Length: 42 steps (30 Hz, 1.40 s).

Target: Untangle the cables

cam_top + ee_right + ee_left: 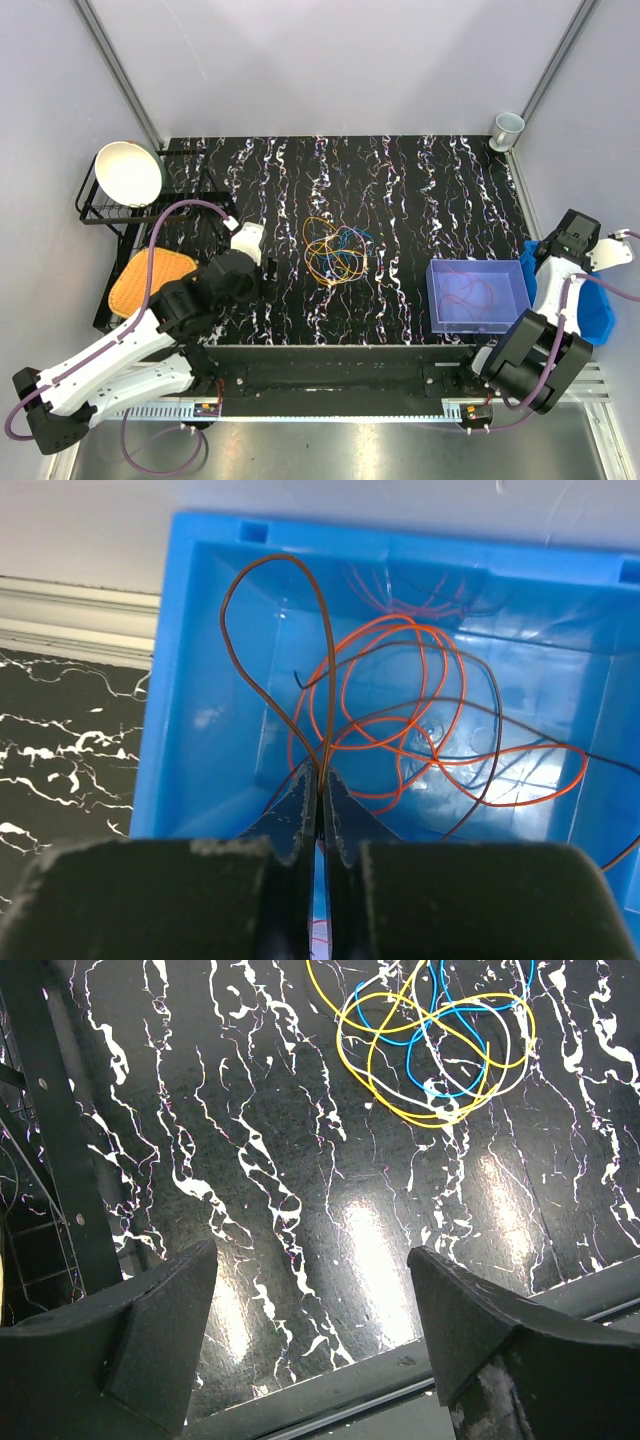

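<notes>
The cables (335, 252) lie as a loose bunch of orange, yellow and blue loops in the middle of the black marbled table. They also show at the top of the left wrist view (430, 1050). My left gripper (250, 272) is open and empty (312, 1250), low over the table's near edge, to the left of the bunch. My right gripper (565, 240) is shut on a thin brown cable (225, 630), whose loop rises from between its fingertips (320, 772). It hangs over a blue bin (200, 630) that holds several orange and dark cables (430, 680).
A clear blue box (478, 295) with a few thin wires stands right of centre, next to the blue bin (600, 310). A black dish rack (100, 212) with a white bowl (128, 172) and an orange pad (150, 278) are at left. A cup (507, 128) stands at the back right.
</notes>
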Each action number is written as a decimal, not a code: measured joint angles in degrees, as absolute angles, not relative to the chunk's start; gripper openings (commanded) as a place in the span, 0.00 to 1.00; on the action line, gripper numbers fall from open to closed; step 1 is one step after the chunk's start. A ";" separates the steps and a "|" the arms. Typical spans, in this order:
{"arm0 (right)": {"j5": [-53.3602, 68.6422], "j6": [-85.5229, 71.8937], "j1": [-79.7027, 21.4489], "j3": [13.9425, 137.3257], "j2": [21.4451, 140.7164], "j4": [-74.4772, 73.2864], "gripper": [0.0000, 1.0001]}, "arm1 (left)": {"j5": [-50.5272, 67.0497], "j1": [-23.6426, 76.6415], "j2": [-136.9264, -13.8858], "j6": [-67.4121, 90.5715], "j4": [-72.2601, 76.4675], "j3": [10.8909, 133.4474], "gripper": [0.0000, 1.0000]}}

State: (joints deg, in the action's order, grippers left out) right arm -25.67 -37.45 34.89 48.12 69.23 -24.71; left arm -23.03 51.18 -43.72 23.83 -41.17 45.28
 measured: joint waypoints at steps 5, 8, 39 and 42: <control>-25.43 -38.26 34.92 47.79 69.69 -24.86 0.24 | -23.16 51.33 -43.66 23.83 -41.17 45.25 0.81; -25.34 -38.44 34.92 47.81 69.71 -24.86 0.52 | -23.27 51.35 -43.62 23.83 -41.17 45.25 0.81; 4.97 -36.29 11.92 59.88 58.54 -26.44 0.87 | -21.91 51.46 -56.53 26.85 -32.16 45.43 0.73; 5.72 -36.38 3.57 60.69 58.57 -26.65 0.86 | -20.97 51.46 -63.29 27.20 -28.14 46.41 0.70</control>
